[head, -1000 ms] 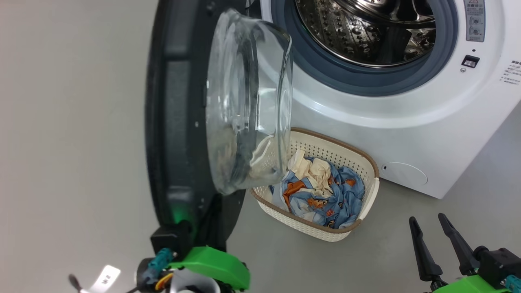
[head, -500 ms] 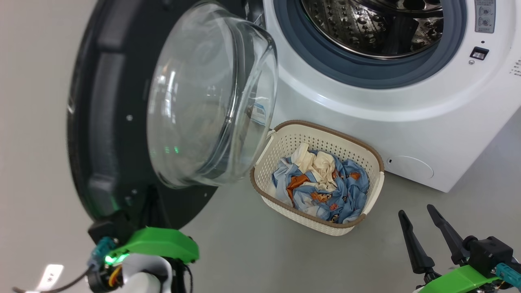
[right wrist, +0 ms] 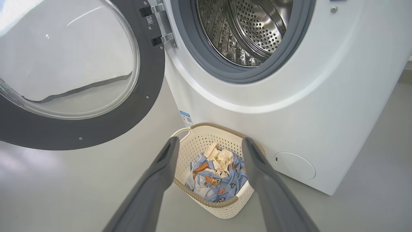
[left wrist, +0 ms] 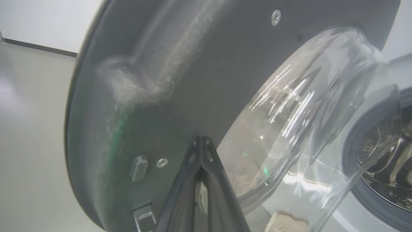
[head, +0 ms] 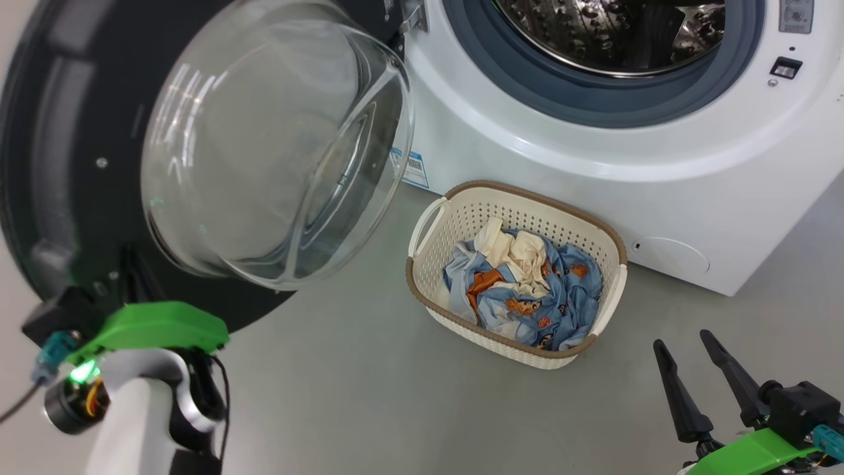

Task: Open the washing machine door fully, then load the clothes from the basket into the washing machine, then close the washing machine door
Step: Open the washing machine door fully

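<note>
A: Step in hand?
B: Opening the washing machine door (head: 264, 152) fully. Already swung well out from the washing machine (head: 593, 165), hanging left of the drum (head: 613, 33) mouth.
A: Left claw (left wrist: 201, 141)?
B: Closed, tips together, pinching nothing visible. Laid against the door's dark inner face just beside the glass bowl (left wrist: 289, 129), apparently pushing rather than gripping.
A: Doing it well?
B: Push along the arc of the hinge (right wrist: 162, 40), never straight ahead; otherwise likely to skid off that smooth face. Stay on the dark rim, off the glass. Slow down toward the stop to spare the hinge. Stop only with a free path from basket (head: 432, 264) to drum.
A: Right claw (right wrist: 209, 143)?
B: Spread wide, empty, hovering well above the floor (head: 369, 396), pointed at the basket. Best left parked there, outside the door's sweep, ready for the first grab.
A: Basket and clothes (head: 527, 284)?
B: Basket down on the floor, just beside the machine's front, below the opening and apart from the door. Clothes heaped inside, blue print with cream pieces on top. Loading not yet begun, judging by the bare steel visible in the drum.
</note>
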